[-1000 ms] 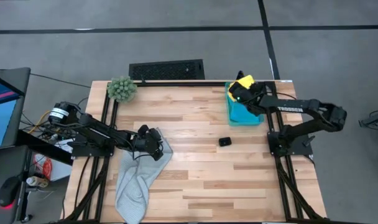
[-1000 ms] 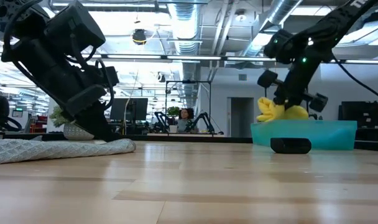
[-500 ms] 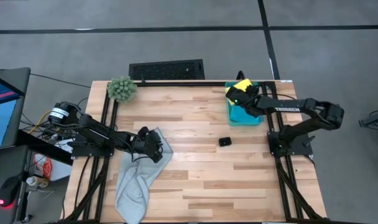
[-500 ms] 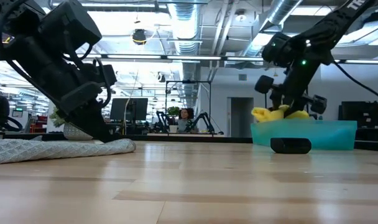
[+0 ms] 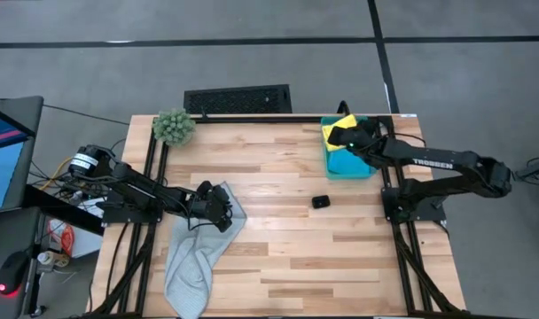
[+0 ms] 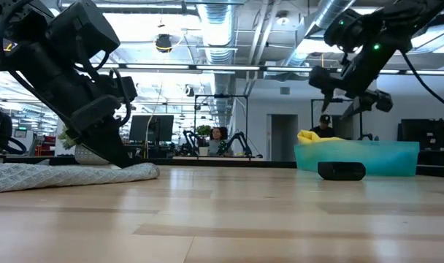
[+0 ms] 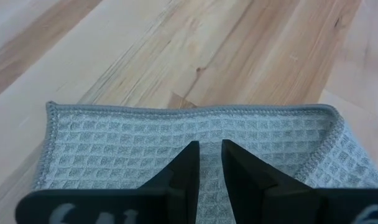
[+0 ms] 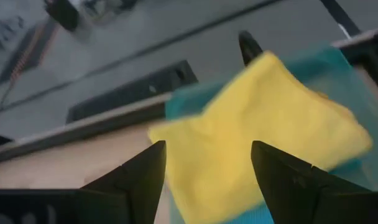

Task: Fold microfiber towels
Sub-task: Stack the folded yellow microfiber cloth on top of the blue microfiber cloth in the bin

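Observation:
A pale grey towel (image 5: 199,252) lies rumpled on the table's near left part. My left gripper (image 5: 223,206) is down on its far end, slightly open over the cloth. A yellow towel (image 5: 339,126) lies in a teal bin at the table's far right. My right gripper (image 8: 207,162) hangs open just above the yellow towel (image 8: 263,118) and clear of it, as the low view shows (image 6: 350,91). My left gripper (image 7: 206,163) has the grey towel under its two fingers, a little behind the hemmed far edge (image 7: 195,112). The fingers slant down from the table's left. I cannot tell how many layers lie under them. The towel rests flat on the table (image 6: 98,173).
A small black block (image 5: 320,202) lies on the bare wood in front of the teal bin. A fuzzy green plant (image 5: 174,127) stands at the far left corner. A black slab (image 5: 238,98) lies beyond the far edge. The table's middle and near right show bare wood.
My right gripper has opened and let go of the yellow towel, then risen and drawn back toward the table's right edge, rolling as it went. The yellow towel has sunk from a raised bunch to lie in the teal bin.

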`<act>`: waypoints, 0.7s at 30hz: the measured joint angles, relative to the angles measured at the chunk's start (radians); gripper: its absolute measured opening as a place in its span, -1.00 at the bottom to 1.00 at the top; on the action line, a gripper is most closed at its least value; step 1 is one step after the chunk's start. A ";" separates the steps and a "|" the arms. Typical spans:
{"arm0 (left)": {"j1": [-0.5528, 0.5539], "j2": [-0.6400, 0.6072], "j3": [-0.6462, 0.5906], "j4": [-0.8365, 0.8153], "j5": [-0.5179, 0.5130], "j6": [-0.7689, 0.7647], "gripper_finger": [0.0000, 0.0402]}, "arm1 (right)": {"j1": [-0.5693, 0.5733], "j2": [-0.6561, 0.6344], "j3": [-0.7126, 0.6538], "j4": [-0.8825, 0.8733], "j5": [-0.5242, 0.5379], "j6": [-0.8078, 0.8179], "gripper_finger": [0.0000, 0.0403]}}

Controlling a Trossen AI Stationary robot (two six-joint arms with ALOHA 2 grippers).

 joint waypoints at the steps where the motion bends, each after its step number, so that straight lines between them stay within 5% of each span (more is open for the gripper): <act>1: 0.000 0.000 0.000 0.002 0.000 -0.005 -0.69 | 0.005 0.005 0.000 0.024 0.022 -0.002 0.29; 6: 0.000 0.000 0.000 0.019 -0.001 -0.013 -0.69 | 0.001 0.135 0.000 0.221 0.017 -0.105 0.29; 12: 0.000 0.000 0.000 0.018 0.001 -0.014 -0.69 | -0.052 0.332 0.000 0.202 0.046 -0.012 0.29; 21: 0.000 0.000 0.000 0.017 0.001 -0.001 -0.69 | -0.143 0.514 0.004 0.260 -0.091 -0.053 0.29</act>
